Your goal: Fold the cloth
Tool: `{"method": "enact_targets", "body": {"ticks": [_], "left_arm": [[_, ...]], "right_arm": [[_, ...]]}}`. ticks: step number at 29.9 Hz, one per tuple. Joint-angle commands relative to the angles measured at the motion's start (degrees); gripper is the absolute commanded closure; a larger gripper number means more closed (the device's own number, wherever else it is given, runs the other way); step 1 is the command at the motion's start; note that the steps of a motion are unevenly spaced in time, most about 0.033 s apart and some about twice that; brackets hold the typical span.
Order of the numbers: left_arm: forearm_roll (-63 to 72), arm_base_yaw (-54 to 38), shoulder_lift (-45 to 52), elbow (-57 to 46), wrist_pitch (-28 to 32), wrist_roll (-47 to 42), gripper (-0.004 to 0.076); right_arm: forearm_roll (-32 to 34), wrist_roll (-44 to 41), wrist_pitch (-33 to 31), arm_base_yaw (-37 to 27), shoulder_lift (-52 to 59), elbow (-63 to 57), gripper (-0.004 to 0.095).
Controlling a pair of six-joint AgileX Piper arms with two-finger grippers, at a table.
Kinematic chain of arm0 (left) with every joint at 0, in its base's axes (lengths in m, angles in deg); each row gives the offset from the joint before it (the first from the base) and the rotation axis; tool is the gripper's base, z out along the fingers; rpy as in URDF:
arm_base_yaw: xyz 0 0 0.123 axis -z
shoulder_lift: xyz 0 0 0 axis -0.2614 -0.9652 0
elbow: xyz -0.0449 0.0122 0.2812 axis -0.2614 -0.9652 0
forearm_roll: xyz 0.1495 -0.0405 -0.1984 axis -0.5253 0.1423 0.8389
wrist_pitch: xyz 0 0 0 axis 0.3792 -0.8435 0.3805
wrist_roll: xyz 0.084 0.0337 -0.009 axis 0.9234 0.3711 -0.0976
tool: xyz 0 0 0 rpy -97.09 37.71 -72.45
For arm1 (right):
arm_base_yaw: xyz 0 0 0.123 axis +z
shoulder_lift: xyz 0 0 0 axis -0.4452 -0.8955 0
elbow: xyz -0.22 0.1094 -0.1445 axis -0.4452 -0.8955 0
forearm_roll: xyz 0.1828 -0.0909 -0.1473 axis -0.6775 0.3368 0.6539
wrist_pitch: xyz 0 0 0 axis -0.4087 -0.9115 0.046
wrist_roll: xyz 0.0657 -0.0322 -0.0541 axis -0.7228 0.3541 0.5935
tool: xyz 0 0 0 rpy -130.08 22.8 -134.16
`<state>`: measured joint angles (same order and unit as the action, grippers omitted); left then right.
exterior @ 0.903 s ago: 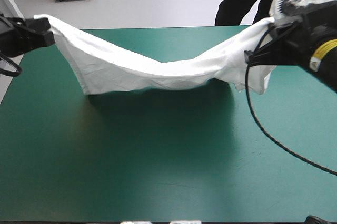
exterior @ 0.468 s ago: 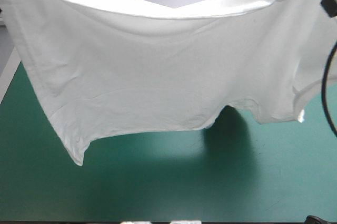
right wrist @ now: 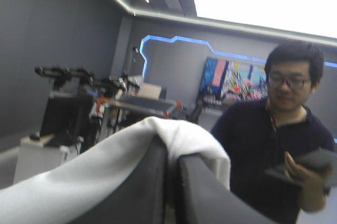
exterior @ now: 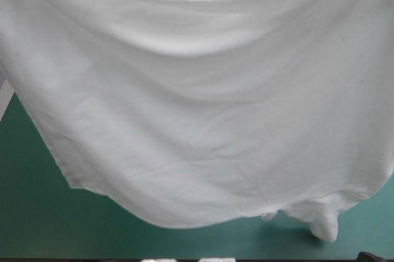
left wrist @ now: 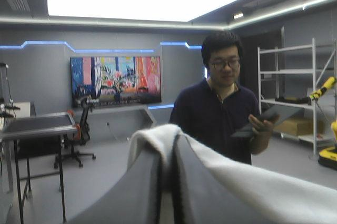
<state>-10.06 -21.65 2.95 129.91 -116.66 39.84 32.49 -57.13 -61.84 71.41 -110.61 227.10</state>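
Observation:
The white T-shirt hangs raised high and stretched wide, filling most of the high view like a curtain; its lower hem droops close above the teal-green table. Both arms are out of the picture there. In the left wrist view my left gripper is shut on the T-shirt, white fabric draped over the black fingers' tips. In the right wrist view my right gripper is likewise shut on a fold of the T-shirt. Both wrist views look level into the room.
Only strips of the teal-green cover show along the near edge and at the left. A bunched sleeve hangs lowest at the near right, just above the cover.
Both arms have lifted the T-shirt from low over the table's far side to high up. It has swung toward the camera, and its hem now hangs lower in the picture than just before.

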Motion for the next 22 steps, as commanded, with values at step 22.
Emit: {"method": "enact_targets", "body": {"ticks": [22], "left_arm": [[-13.0, 0.2, -29.1, -17.5, -2.9, -0.6, 0.0733]], "right_arm": [[-30.4, -5.4, -1.2, -31.1, -29.6, -15.5, 0.0925]]}}
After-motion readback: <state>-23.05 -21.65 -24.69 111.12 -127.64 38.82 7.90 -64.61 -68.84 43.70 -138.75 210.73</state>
